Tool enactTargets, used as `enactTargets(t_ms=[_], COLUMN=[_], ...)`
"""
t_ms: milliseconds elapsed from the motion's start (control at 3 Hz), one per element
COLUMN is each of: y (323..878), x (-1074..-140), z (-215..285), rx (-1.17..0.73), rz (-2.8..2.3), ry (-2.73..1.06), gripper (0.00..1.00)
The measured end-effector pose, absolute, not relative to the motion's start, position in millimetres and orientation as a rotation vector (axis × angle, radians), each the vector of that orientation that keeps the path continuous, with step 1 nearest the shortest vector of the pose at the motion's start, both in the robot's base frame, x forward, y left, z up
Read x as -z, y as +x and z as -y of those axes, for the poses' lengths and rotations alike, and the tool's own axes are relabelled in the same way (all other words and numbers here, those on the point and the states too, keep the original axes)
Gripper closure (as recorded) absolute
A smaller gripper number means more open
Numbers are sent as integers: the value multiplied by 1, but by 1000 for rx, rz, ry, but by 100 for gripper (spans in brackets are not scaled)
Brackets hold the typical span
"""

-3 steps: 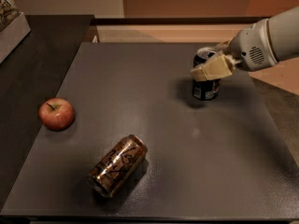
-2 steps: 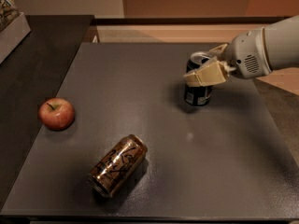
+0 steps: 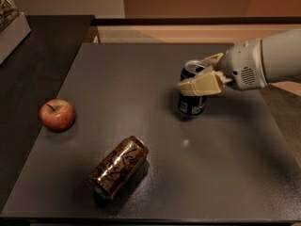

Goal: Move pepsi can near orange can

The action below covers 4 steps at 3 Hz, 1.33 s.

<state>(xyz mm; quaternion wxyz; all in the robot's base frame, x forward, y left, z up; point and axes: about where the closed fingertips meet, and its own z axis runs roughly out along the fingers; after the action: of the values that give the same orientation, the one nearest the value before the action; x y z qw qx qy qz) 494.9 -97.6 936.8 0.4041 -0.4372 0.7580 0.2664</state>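
Matte charcoal bench [image 3: 141, 69], flat and finely speckled, with a dull sheen toward the near edge. Right of centre, pepsi can [image 3: 191, 105]: dark navy cylinder, silver rimmed top with pull tab, pale label print low on the side. Upright, well apart from the orange can [image 3: 117, 166]. Pinched at its upper half by the gripper [image 3: 193, 74], whose cream plastic fingers [image 3: 202, 84] are blunt and wedge-shaped, one laid across the front of the can, the other behind its rim. Cannot tell whether the base rests on the bench or hangs just above it; soft shadow to its left.

Behind the fingers, smooth white rounded arm housing [image 3: 249, 67] with a small vent grille, reaching in from the right.

Near the front left, orange can again: glossy coppery brown-orange metal, dark scrawled script, silver ends. Lying on its side, slanted, one end toward the near edge.

Farther left, apple [image 3: 57, 115]: red, round, smooth-skinned, short stem up, close to the bench's left edge.
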Motion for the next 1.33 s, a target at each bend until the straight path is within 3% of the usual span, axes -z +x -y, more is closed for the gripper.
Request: enactTargets(t_ms=[1333], y=[425], x=[-905], z=[81], rx=[-806], rz=[-1912], ry=[-1200], gripper=[100])
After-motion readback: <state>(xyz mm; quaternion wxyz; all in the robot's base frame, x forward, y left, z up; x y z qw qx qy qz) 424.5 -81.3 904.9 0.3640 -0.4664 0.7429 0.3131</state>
